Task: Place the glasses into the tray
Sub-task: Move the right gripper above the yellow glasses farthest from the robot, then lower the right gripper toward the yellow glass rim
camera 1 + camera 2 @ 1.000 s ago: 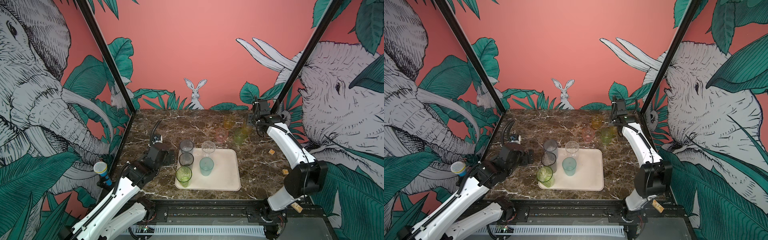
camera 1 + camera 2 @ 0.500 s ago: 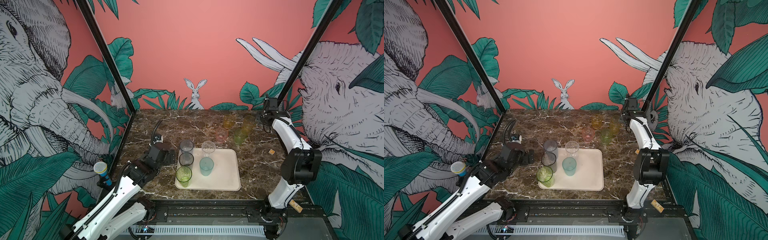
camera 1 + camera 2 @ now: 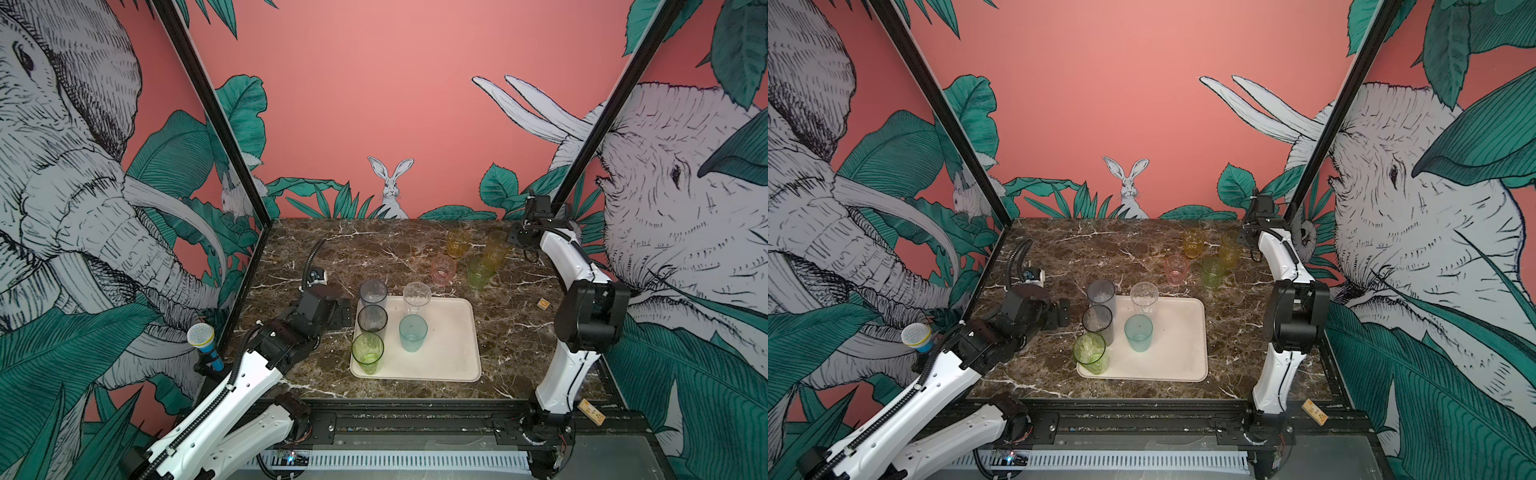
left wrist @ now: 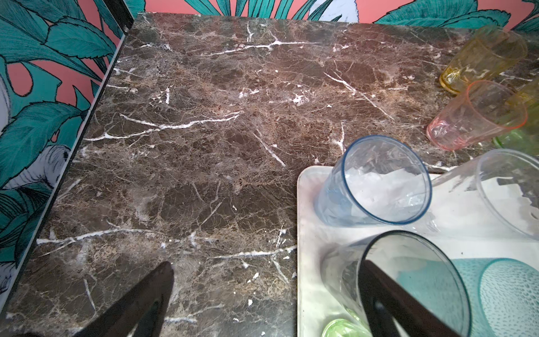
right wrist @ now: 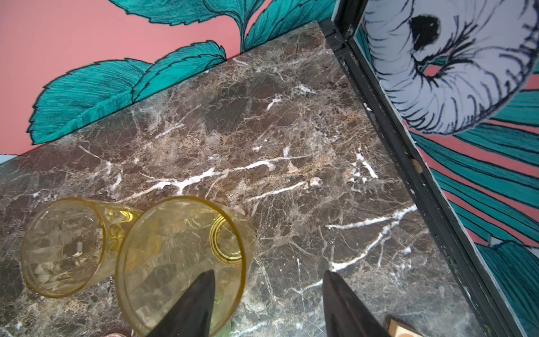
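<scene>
left gripper [image 3: 344,314], centre-left, jaws wide, empty, beside tray [image 3: 449,345]; right gripper [image 3: 514,240], upper right, jaws half-open, empty, near yellow glass [image 3: 496,249].

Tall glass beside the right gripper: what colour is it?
The tall glass is see-through yellow, clearest in the right wrist view.

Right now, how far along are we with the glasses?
Done: five glasses stand in the tray: grey, smoky, green, clear, teal. In hand: nothing; right gripper open at the tall yellow glass, left gripper open. Left: it plus amber, pink and yellow-green glasses on the marble.
</scene>
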Action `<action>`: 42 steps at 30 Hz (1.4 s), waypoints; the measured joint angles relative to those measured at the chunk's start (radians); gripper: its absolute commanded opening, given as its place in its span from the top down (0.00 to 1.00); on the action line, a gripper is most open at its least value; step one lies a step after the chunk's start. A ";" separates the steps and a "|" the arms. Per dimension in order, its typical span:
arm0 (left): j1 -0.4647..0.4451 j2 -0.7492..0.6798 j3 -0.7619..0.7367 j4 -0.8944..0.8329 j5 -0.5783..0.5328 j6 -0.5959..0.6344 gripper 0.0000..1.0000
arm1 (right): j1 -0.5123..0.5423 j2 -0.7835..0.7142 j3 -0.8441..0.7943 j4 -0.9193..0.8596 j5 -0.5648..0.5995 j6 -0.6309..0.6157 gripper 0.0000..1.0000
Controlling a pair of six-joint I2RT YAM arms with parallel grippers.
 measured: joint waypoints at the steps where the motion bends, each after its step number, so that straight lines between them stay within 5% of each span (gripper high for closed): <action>1: 0.000 0.000 0.000 0.000 0.000 0.000 0.01 | 0.000 0.003 0.006 -0.001 -0.003 0.000 0.39; 42: 0.000 0.017 0.000 0.008 0.024 -0.012 0.01 | -0.013 0.131 0.099 -0.047 -0.072 -0.014 0.60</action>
